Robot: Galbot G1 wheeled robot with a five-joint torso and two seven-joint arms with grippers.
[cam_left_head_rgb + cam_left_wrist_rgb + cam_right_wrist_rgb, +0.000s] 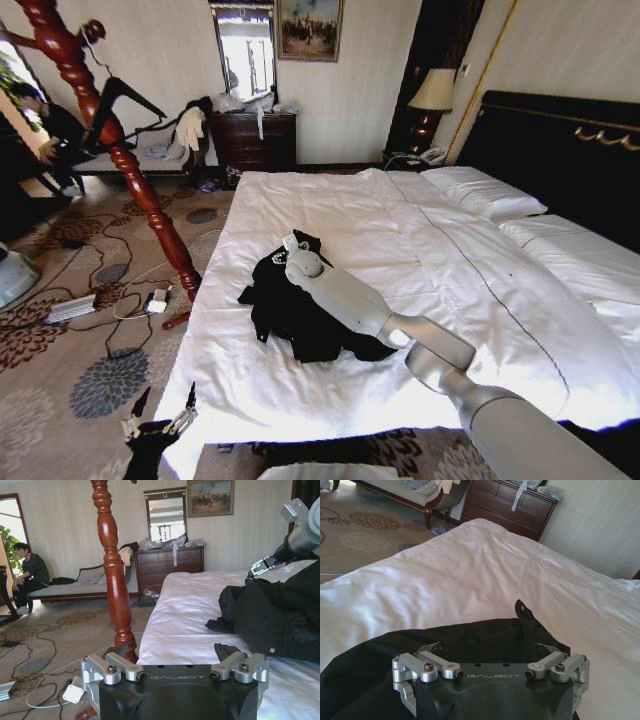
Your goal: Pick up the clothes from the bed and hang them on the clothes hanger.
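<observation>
The black clothes (pixel 300 315) lie crumpled on the white bed (pixel 400 240), near its foot corner. My right arm reaches across the sheet, and its gripper (pixel 286 250) is open at the far edge of the clothes (pixel 470 635), fingers above the fabric. From the left wrist view this right gripper (pixel 258 568) sits at the top of the black heap (pixel 280 615). My left gripper (pixel 160 412) hangs open and empty, low beside the bed's foot corner. The black clothes hanger (pixel 125 95) hangs on the red turned wooden stand (pixel 135 175), left of the bed.
The stand's pole (pixel 116 585) rises close to the bed's corner. Cables and a power strip (pixel 75 308) lie on the patterned carpet. A dark dresser (pixel 255 140) stands against the far wall, with pillows (pixel 485 195) and a black headboard (pixel 560 150) at right.
</observation>
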